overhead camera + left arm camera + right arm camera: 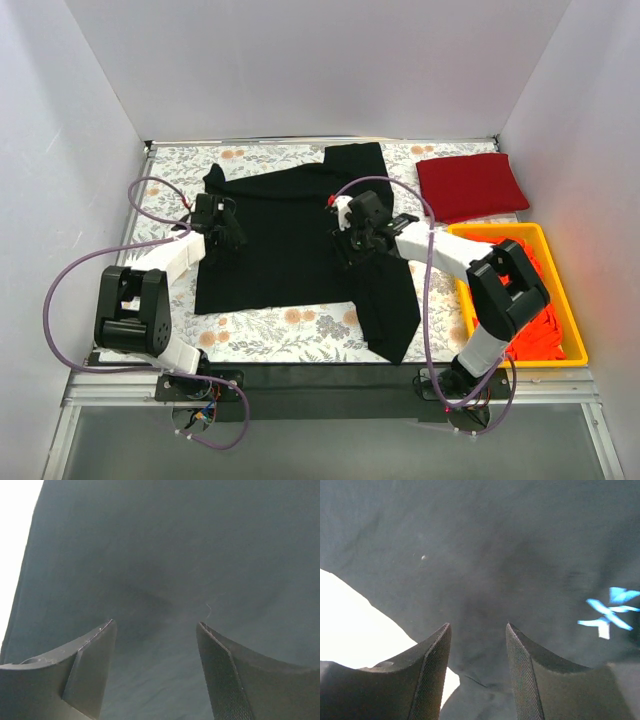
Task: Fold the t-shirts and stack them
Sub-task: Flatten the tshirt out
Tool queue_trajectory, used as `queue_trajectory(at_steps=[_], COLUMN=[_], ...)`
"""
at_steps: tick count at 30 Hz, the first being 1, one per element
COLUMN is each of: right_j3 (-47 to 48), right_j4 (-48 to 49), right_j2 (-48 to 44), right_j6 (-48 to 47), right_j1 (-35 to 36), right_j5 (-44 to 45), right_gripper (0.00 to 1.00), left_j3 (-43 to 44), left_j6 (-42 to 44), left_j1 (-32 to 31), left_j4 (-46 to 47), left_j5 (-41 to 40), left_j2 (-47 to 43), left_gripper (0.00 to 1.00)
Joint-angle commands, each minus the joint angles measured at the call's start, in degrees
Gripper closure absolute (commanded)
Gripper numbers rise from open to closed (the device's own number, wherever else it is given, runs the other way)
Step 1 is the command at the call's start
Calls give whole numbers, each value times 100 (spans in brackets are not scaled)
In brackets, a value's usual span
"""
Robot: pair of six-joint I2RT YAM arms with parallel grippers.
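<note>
A black t-shirt [290, 240] lies spread on the floral table cover, with a sleeve on its right side that runs toward the near edge. My left gripper [222, 222] hovers over the shirt's left part. In the left wrist view that gripper [156, 624] is open, with only black cloth [165, 555] below the fingers. My right gripper [355, 232] is over the shirt's middle right. It [477, 625] is open too, with nothing between the fingers. The blue asterisk logo [610, 612] shows to its right. A folded dark red t-shirt [470, 185] lies at the back right.
A yellow bin [575, 330] at the right edge holds bright orange-red t-shirts [545, 310]. White walls close in the table on the left, back and right. Floral table cover [290, 325] shows in front of the black shirt.
</note>
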Motion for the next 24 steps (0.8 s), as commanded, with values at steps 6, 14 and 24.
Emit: queue_trajectory(at_steps=[6,14,24], right_j3=[129,374,1894], right_j4=[78,-272,-1073], right_j2=[905,1468,1742], right_j6=[-7,46,-121], right_j1=[719,1659,2741], right_j5=[334,-122,-617], right_gripper=[57,56,53], left_j3=[-273,-747,-529], left_j6=[-136,-101,66], left_j1=[30,688,1630], left_j4=[-473,-544,-895], left_j5=[-783,-696,-845], left_j2=[178,205,-339], left_gripper=[41,42,41])
